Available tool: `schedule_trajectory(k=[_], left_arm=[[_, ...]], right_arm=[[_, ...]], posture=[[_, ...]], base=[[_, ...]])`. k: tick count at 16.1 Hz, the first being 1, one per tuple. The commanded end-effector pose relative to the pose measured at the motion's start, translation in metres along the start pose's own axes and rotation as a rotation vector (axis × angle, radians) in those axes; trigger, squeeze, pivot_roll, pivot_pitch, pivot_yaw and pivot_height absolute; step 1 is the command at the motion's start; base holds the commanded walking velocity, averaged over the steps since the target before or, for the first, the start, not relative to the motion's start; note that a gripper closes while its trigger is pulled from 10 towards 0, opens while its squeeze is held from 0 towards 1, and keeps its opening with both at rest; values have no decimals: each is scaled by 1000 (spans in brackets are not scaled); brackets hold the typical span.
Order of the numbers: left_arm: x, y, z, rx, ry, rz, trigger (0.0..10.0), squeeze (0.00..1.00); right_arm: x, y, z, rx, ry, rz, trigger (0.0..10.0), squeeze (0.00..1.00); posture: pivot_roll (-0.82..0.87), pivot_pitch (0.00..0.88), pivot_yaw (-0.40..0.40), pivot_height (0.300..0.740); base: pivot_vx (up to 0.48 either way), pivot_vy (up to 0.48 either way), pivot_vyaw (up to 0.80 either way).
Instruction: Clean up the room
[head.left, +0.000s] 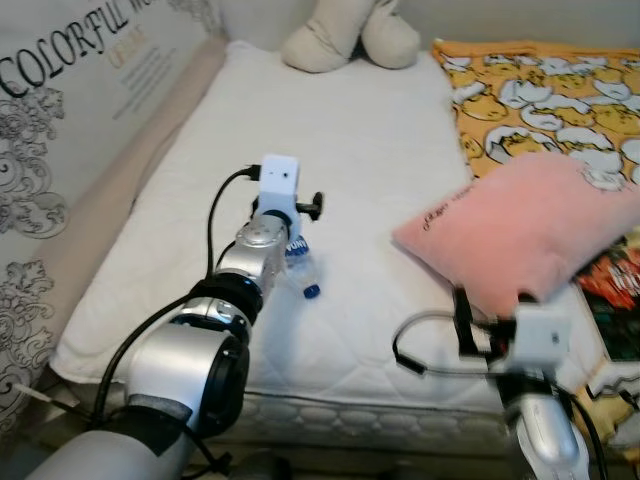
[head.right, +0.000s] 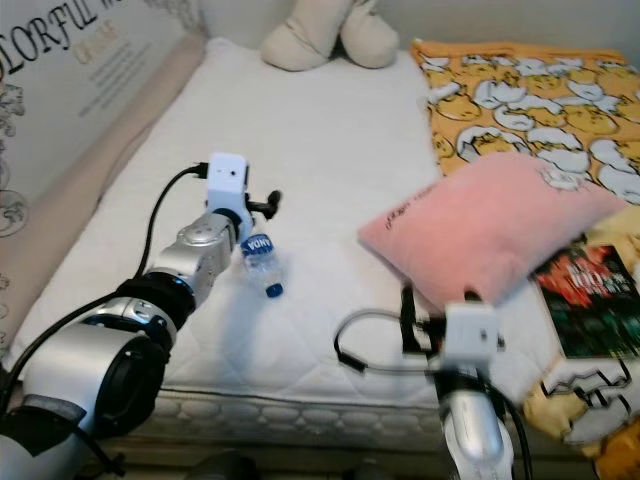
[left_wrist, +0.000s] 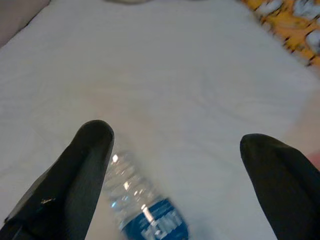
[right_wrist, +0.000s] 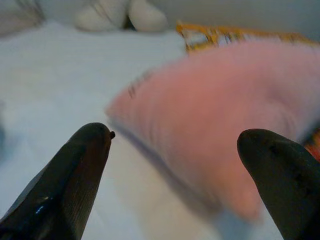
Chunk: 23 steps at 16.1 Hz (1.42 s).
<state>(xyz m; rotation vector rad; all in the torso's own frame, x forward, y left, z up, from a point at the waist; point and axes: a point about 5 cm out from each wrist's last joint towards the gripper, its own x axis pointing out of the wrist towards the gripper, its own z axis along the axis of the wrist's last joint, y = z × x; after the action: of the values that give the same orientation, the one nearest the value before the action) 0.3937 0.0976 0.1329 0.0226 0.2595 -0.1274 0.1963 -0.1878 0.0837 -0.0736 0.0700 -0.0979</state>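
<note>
Black left end effector spread wide, over water bottle, untouched

1. The room is bright, with soft, even light. The white mattress looks very pale, almost washed out.
2. Shadows are weak. A faint one lies under the pink pillow.
3. Both head pictures are a bit fuzzy, mostly near the bottom, where the right arm looks smeared.
4. The left wrist picture is blurry. The water bottle looks soft.
5. The right wrist picture is blurry too. The pillow is a pink smudge.
</note>
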Motion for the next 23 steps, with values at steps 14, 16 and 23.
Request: schedule_trajectory(k=[14,16,23], left_arm=[[-8,30,-39,24,202,282,10000,0],[-10,34,-41,74,212,314,10000,0],[-9,21,-49,-12,245,197,0,0]], right_arm=[[-100,3,15,-16,192,109,10000,0],[-101,19,20,26,200,240,10000,0],[-96,20,21,9,220,313,10000,0]], posture=[[-383,298,30,700],[-388,303,35,700],[-378,303,33,700]], base=[[0,0,0],[0,0,0],[0,0,0]])
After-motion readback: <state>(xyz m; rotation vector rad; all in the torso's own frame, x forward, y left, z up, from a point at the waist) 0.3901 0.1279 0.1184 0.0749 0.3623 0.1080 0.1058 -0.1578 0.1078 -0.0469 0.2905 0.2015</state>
